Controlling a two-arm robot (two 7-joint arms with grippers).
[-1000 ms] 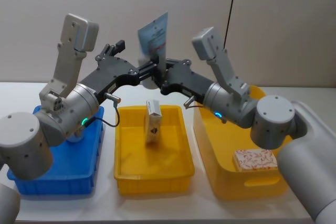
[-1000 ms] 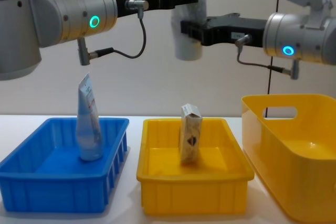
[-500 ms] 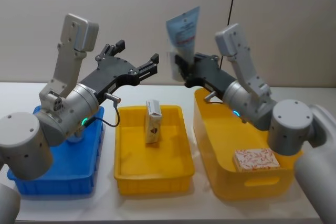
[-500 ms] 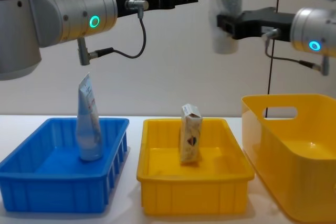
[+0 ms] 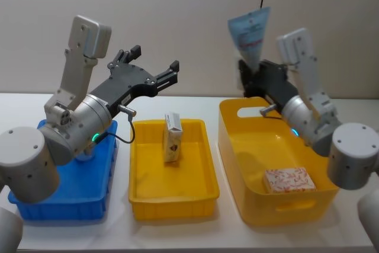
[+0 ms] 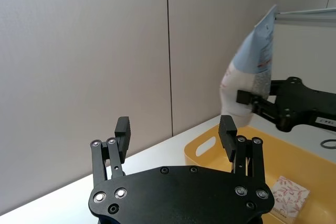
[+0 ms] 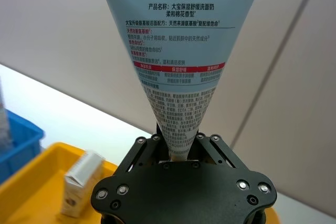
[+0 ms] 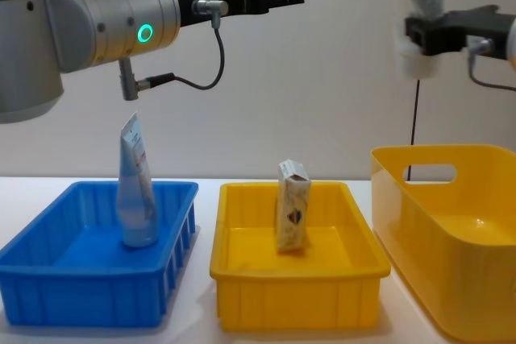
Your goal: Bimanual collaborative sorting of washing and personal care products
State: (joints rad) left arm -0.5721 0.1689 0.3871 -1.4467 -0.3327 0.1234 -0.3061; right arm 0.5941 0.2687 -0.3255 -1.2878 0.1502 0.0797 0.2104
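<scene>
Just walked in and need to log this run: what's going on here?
The right gripper holds a squeeze tube cap-down, raised above the large yellow bin, where a patterned carton lies. The left gripper is open and raised near the small yellow bin, where a white carton stands. Another tube stands in the blue bin.

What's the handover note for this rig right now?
Right claw: shut on a tube, held cap-down, high over the big yellow bin.
Left claw: open, empty, high over the small yellow bin.
Placed: second tube upright in the blue bin; carton upright in the small yellow bin; patterned carton flat in the big bin.
Left: put the held tube into a bin.
</scene>
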